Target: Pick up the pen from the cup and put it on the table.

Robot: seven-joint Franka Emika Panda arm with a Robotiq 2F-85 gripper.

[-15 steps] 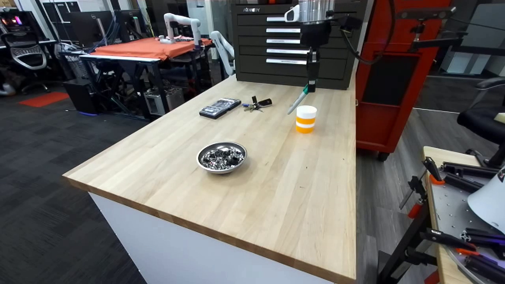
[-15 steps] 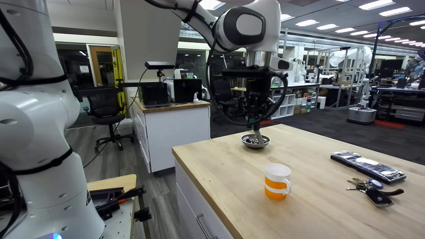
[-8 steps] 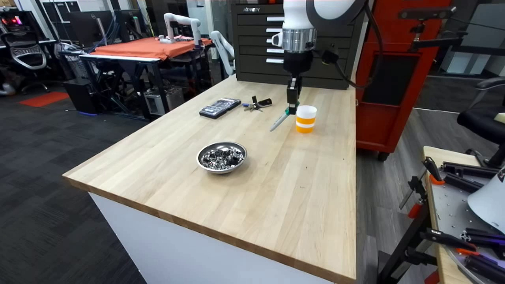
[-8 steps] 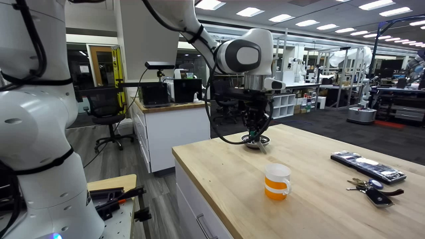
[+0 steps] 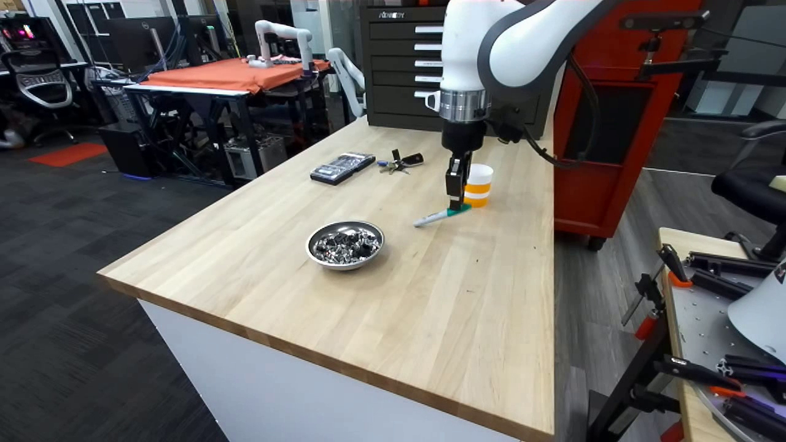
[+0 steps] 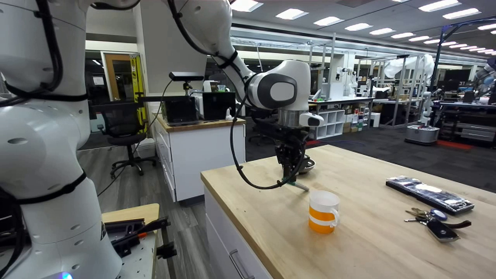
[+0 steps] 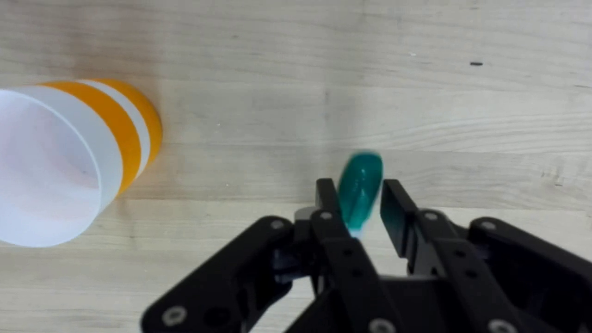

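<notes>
Slanting low over the table [image 5: 393, 307], the pen [image 5: 439, 216] is held by the gripper [image 7: 359, 185], its jaws set narrow on it and the pale end lower; contact of the tip with the surface cannot be confirmed. The cup [image 6: 322, 215] is seen upright, apart from the pen; a metal bowl [image 5: 341, 267], keys [image 6: 441, 231] and a flat case [image 6: 428, 193] are also noted on the table.

Table [image 5: 393, 319]: wood, smooth, visible grain. Pen [image 7: 362, 180]: glossy, looks plastic. Cup [image 7: 111, 122]: smooth, ceramic or plastic, can't tell. Bowl [image 5: 344, 266]: shiny metal. Gripper [image 7: 359, 199]: matt, screws [image 7: 175, 316] metal-looking. Arm [image 6: 302, 83]: smooth shell, bare metal collar [image 5: 463, 105]. Case [image 5: 342, 167]: glossy plastic-looking top. Keys [image 6: 420, 212]: metal, fob [image 6: 441, 231] shiny. Bench cover [image 5: 221, 77]: matt, cloth-like.
</notes>
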